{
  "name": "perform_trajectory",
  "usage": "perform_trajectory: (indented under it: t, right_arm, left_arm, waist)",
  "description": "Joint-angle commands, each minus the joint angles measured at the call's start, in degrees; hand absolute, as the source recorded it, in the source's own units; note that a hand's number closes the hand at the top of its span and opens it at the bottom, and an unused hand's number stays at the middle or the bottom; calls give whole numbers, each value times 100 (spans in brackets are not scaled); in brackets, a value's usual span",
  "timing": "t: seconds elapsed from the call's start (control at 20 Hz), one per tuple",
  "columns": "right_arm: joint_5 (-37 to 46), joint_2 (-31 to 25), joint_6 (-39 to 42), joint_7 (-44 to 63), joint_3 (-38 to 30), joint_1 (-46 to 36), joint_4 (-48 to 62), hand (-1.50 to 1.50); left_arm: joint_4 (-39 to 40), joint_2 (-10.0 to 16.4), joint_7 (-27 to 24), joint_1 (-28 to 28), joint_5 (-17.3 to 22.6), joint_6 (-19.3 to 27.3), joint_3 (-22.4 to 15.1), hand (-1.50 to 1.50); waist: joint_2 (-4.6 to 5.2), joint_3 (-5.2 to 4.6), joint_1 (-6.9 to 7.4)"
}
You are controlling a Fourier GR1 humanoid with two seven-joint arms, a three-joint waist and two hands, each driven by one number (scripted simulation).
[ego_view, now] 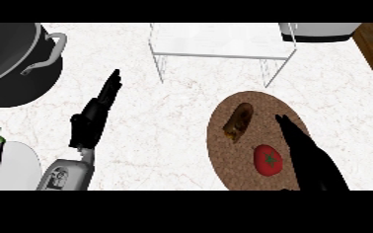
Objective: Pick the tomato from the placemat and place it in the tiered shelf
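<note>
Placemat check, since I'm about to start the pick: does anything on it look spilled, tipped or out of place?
Nothing stands out. The tomato sits green top up on the placemat, apart from a brown food item lying farther back; nothing is spilled.

The tomato (268,160) is showing red with a green star, the placemat (222,153) is showing speckled brown, the desk (167,128) is showing faintly veined white, and the left hand (91,121) and right hand (310,153) are showing black.

Single head view: above counter (175,118), facing steeply down, close; near side at frame bottom.
</note>
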Motion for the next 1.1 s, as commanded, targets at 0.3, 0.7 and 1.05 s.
perform_trajectory:
  t: [0.3,0.7,1.05]
  right_arm:
    - [248,552,293,-304,-398,-365,720,-150]
    - [418,600,-2,-1247,-631,-61,1388,-150]
    - [609,777,187,-1314,-423,75,1496,150]
  left_arm:
    - [131,-242,10,-111,-272,-38,164,0]
    - [-421,-374,141,299,-379,-143,71,0]
    - [-318,-313,109,282,-313,-329,286,0]
  waist:
    - [2,-1,0]
    - [0,0,6]
    - [0,0,10]
